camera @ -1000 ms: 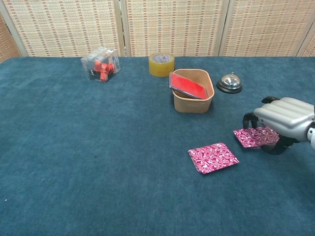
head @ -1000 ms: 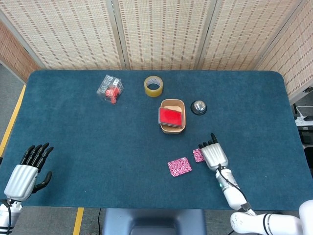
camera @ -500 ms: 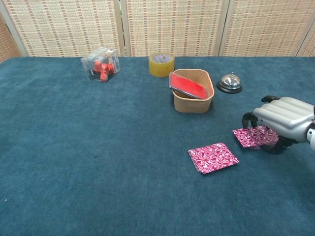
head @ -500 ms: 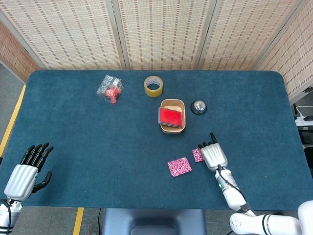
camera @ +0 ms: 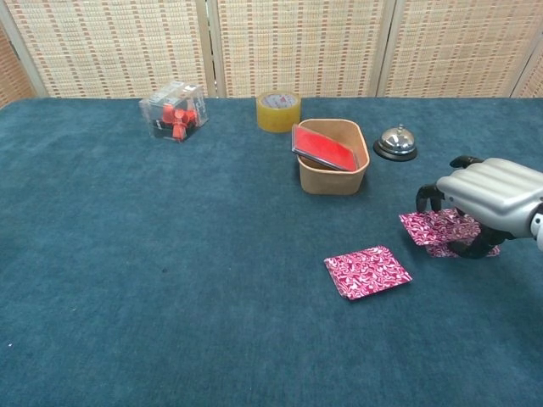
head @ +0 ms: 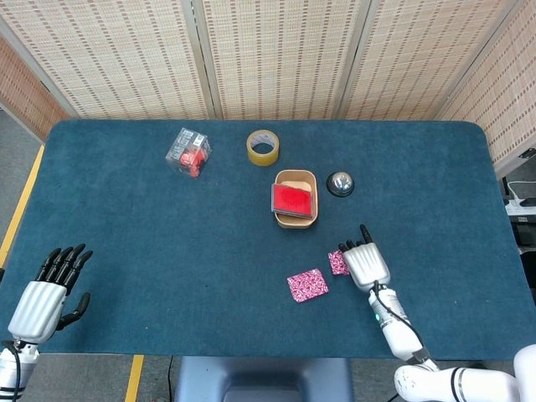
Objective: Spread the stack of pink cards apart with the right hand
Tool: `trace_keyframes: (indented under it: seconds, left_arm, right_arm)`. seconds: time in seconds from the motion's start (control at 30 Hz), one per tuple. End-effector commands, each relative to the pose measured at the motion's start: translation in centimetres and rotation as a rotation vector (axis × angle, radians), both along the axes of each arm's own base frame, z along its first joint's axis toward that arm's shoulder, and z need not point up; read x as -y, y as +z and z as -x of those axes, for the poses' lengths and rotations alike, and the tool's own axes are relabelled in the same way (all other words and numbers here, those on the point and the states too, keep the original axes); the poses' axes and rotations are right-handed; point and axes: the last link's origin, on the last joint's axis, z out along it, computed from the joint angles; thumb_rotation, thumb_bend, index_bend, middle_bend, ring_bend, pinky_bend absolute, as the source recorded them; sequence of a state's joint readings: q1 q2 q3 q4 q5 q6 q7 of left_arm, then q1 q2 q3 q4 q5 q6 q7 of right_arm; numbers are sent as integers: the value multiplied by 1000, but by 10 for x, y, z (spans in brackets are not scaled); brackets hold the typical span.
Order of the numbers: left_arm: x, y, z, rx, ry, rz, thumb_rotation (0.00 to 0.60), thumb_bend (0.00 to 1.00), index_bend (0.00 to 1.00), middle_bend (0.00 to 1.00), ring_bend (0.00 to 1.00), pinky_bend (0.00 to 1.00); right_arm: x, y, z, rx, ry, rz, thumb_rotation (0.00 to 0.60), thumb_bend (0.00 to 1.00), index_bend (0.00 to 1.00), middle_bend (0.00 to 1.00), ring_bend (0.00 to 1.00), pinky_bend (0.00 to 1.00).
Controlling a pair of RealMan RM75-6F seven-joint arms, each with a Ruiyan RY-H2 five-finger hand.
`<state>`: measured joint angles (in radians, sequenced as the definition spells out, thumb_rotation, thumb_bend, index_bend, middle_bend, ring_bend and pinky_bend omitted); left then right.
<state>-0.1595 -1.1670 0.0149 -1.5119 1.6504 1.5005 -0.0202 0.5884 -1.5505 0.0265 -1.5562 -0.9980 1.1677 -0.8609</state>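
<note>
One pink patterned card (head: pixel 307 285) (camera: pixel 366 271) lies alone on the blue cloth. To its right, the rest of the pink cards (head: pixel 338 263) (camera: pixel 434 229) lie partly under my right hand (head: pixel 367 265) (camera: pixel 490 197). That hand is palm down, its dark fingertips (camera: pixel 428 197) touching the top card and the thumb under that card. A lower card's corner peeks out near the thumb. My left hand (head: pixel 46 291) hovers above the table's near left corner, fingers spread, holding nothing, and is seen only in the head view.
A tan tub (head: pixel 308 218) (camera: pixel 312 181) with a red item in it stands beyond the cards. A silver bell (head: pixel 340 182) (camera: pixel 395 142), a yellow tape roll (head: pixel 263 146) (camera: pixel 278 111) and a clear box of red parts (head: pixel 188 152) (camera: pixel 174 110) sit further back.
My right hand has shifted slightly away from me and risen a little, dragging the top card with it. A lower card's edge now shows beneath. The lone card and left hand stayed put.
</note>
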Motion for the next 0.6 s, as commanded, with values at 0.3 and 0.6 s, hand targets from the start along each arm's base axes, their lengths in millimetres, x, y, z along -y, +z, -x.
trace_keyframes:
  seconds: [0.3, 0.6]
  left_arm:
    - [1, 1, 0, -1, -1, -8, 600, 468, 0, 0, 0, 37]
    - [4, 1, -1, -4, -7, -4, 600, 465, 0, 0, 0, 36]
  right_arm:
    - [-47, 21, -11, 43, 130, -38, 600, 301, 597, 469, 401, 9]
    - [-103, 31, 12, 21, 177, -156, 600, 301, 596, 469, 401, 9]
